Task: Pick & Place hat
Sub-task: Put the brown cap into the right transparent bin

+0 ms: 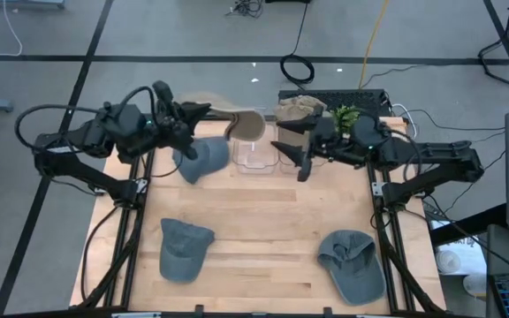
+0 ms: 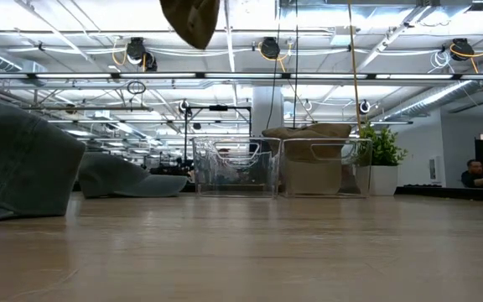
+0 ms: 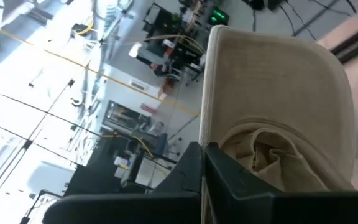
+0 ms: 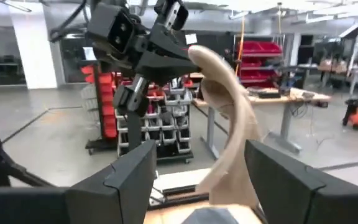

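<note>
A tan hat hangs in the air over the table's far side, with my left gripper shut on it. The hat also shows at the top of the low view and in the right wrist view. A blue-grey hat lies on the table below my left arm. Two more lie near the front edge, one at the left and one at the right. My right gripper stands open, right of the tan hat, holding nothing. My left gripper pinches the tan hat between its two shut fingers, on the soft crown cloth just behind the stiff brim. The fingers come at it about level from the table's left side. The hat is lifted clear of the table, its cloth bunched at the fingers.
Two clear bins stand at the table's far middle. One shows nothing inside; the other holds a tan hat. A green plant stands at the far right. Bare wood lies in the table's middle and near side.
</note>
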You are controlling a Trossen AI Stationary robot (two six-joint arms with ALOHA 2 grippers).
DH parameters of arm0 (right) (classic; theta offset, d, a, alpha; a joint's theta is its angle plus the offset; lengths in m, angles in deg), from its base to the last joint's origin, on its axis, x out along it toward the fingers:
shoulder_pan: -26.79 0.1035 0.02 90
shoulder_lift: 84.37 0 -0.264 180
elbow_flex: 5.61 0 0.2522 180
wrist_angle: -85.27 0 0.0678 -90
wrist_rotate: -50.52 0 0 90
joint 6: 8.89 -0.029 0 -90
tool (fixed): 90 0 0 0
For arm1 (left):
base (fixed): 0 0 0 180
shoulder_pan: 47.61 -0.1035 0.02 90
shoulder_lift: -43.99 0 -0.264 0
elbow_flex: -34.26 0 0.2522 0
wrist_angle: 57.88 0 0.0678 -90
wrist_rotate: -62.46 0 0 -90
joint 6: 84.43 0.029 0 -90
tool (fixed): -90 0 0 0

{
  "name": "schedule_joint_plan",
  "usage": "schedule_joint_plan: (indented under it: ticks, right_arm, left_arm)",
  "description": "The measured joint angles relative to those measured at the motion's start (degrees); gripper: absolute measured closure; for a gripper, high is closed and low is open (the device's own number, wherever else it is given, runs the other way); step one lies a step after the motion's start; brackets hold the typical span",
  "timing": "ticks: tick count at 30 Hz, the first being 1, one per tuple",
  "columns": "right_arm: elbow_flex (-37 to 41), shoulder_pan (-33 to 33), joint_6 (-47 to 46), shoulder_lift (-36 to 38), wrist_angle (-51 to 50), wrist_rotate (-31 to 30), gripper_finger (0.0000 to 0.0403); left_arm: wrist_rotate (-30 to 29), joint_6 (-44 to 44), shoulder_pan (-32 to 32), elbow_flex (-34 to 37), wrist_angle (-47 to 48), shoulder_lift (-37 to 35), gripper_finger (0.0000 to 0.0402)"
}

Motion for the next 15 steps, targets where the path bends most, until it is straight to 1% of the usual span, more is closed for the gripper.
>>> schedule_joint_plan:
  ticks: [2,6,12,15]
  right_arm:
    - [0.0,0.0,1.5,-1.7,2.3,-0.6,0.0167]
    - [0.0,0.0,5.6,-4.2,4.7,-6.0,0.0167]
    - [0.0,0.0,6.3,-5.7,7.4,-6.4,0.0167]
    - [0.0,0.0,5.9,-5.7,7.4,-7.8,0.0169]
  left_arm:
    - [-0.9,0.4,0.4,0.0,-0.3,0.4,0.04]
    - [-1.2,0.3,1.2,0.0,-1.3,1.3,0.04]
    - [-2.8,-0.7,2.8,0.0,-1.3,1.3,0.04]
    - [-3.7,-0.7,3.6,0.0,-1.3,1.3,0.04]
